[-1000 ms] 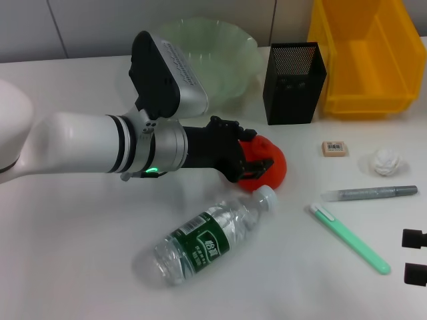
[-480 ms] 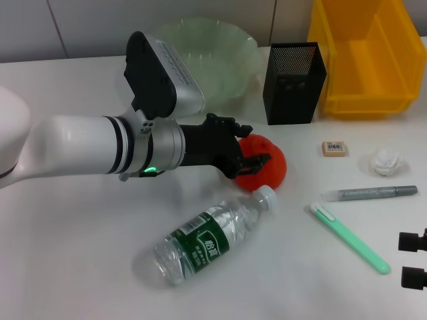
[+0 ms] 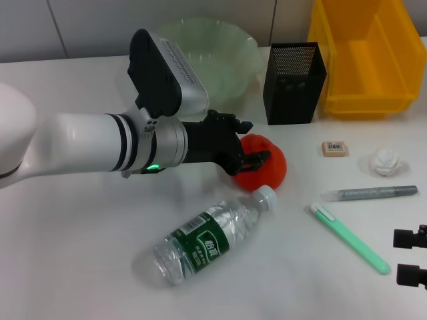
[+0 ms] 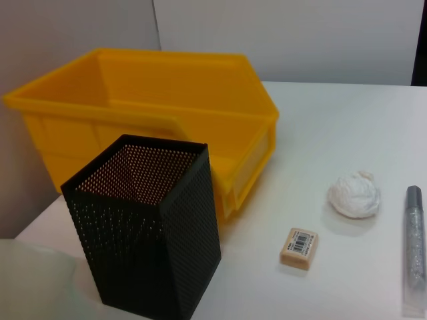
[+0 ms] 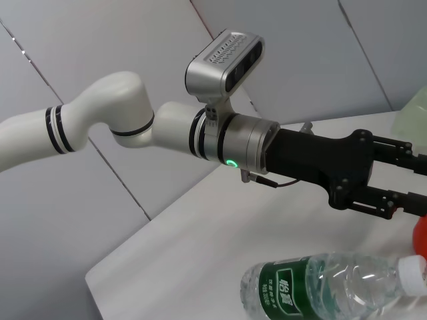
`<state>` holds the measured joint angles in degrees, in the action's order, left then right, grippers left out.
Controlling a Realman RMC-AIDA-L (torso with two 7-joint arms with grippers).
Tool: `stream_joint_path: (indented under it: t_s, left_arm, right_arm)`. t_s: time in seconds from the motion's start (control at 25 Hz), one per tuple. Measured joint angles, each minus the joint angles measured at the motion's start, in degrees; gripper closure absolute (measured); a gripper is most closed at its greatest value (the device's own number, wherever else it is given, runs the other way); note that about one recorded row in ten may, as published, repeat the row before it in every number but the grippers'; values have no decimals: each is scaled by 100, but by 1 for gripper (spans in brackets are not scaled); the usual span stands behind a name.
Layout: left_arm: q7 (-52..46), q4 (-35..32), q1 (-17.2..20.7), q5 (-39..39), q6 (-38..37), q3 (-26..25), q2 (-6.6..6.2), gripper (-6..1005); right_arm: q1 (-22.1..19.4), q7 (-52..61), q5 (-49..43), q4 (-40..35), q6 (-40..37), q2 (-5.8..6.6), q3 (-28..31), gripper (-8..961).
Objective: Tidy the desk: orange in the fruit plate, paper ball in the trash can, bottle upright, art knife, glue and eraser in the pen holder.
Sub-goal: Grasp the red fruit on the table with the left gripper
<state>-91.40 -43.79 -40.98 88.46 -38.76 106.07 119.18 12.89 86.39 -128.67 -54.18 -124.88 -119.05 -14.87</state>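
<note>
My left claw (image 3: 248, 143) has hardly moved since a second ago: the fingers still sit spread at the orange's upper left side, open, holding nothing that I can make out. The orange rests on the worktop near the middle, just behind the bottle (image 3: 212, 235), which lies on its side, cap toward the orange. My right claw (image 3: 409, 257) has slid slightly further into view at the right edge; I cannot tell how far it is open.

The left wrist view shows none of my own fingers. It looks past them to the pen holder (image 4: 148, 223), the trash can (image 4: 167, 113) just behind it, the eraser (image 4: 298, 247), the paper ball (image 4: 353, 195) and a grey pen (image 4: 413, 243), all apart on the worktop. The right wrist view alone shows my left arm from the side, with the bottle's label and cap below it.

The left arm reaches level across the worktop from its left side, wrist camera on top, in front of the fruit plate (image 3: 227, 50) at the back edge. A green knife (image 3: 349, 238) lies near the right front.
</note>
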Motion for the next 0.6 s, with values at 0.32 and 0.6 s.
stream_joint_path:
  t_s: [0.32, 0.6]
  left_arm:
    - [-29, 62, -31, -53, -19, 273, 0, 395]
    - [-44, 64, -4, -60, 67, 340, 0, 396]
  right_arm:
    - [83, 2, 0, 72, 5, 4, -7, 193]
    - [82, 22, 0, 75, 14, 4, -98, 193]
